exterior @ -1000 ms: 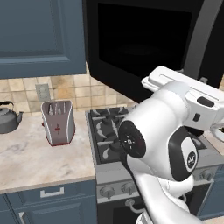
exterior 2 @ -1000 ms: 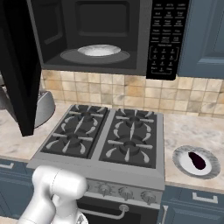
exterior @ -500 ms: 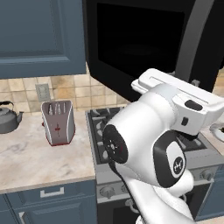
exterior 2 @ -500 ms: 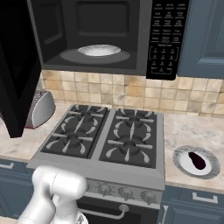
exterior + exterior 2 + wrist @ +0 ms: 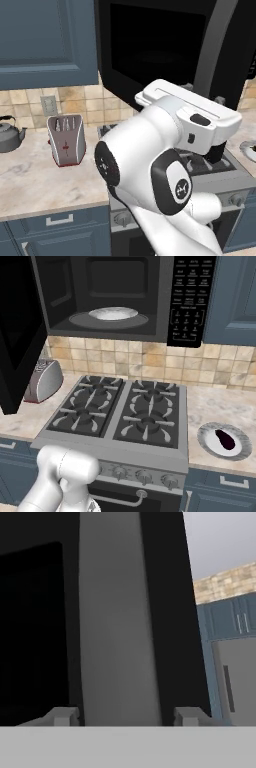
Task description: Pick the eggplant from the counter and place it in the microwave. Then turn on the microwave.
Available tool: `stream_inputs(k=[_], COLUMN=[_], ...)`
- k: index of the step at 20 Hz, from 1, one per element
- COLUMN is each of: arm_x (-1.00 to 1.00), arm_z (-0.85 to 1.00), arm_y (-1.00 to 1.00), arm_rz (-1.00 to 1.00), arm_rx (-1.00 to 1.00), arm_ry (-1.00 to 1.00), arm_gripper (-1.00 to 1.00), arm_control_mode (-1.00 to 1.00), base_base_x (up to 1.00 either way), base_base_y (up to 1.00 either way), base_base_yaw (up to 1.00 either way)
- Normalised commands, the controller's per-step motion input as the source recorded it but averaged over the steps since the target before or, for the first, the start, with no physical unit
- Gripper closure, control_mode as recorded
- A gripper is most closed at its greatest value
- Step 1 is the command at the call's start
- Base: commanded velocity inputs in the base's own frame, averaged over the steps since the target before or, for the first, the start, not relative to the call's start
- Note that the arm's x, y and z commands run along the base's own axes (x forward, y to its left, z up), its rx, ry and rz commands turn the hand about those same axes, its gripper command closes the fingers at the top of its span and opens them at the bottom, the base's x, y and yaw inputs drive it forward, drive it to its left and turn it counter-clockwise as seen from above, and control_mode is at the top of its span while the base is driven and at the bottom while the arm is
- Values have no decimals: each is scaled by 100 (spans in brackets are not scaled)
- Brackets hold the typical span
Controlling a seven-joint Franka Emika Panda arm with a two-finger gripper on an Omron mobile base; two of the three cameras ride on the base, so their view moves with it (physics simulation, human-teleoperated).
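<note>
The small, rounded, dark purple eggplant (image 5: pixel 225 439) lies on a round grey-and-white plate (image 5: pixel 240 448) that sits on the light beige marbled stone counter (image 5: pixel 215 405), at the near right of the right base view, just right of the grey gas stove top (image 5: pixel 120 415). Blue cabinet fronts (image 5: pixel 220 491) run below that counter.

Above the stove hangs the large black over-range microwave (image 5: pixel 150 316). Its door (image 5: pixel 17 331) stands swung wide open to the left, so the dark cavity is exposed with the white round turntable plate (image 5: pixel 113 313) lying bare inside. The button keypad (image 5: pixel 188 298) fills the microwave's right side, and a blue upper cabinet (image 5: pixel 235 301) stands to the right of it. A beige tiled wall (image 5: pixel 150 363) runs behind the stove.

In the hand view the long grey vertical door handle (image 5: pixel 117 622) rises between the two small finger tips (image 5: pixel 64 716), one on each side of it. The jaws (image 5: pixel 122 717) are apart and straddle the handle; I cannot tell whether the tips touch it. The black door window (image 5: pixel 32 632) lies to the left of the handle.

In the left base view the white arm (image 5: pixel 150 170) reaches up toward the open door (image 5: pixel 155 50) and its handle (image 5: pixel 220 55). Left of the stove, on the counter (image 5: pixel 35 175), stands a small silver toaster (image 5: pixel 65 139), and farther left a dark grey kettle (image 5: pixel 9 135) against the tiled wall.
</note>
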Motion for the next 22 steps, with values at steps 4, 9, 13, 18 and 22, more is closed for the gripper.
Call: stream_inputs(k=[4,9,13,18,22], arm_x=[0,0,-1,-15,-35], arm_z=[0,0,0,0,0], arm_y=[17,17,15,8,0], arm_rz=[-5,-5,-6,-6,-1], arm_rx=[0,0,0,0,0], arm_ry=[1,0,0,0,0], arm_gripper=[-100,-100,-100,-100,-100], arm_control_mode=[-100,-100,-100,-100,-100], base_base_x=[0,0,0,0,0], base_base_y=[0,0,0,0,0], base_base_yaw=[0,0,0,0,0])
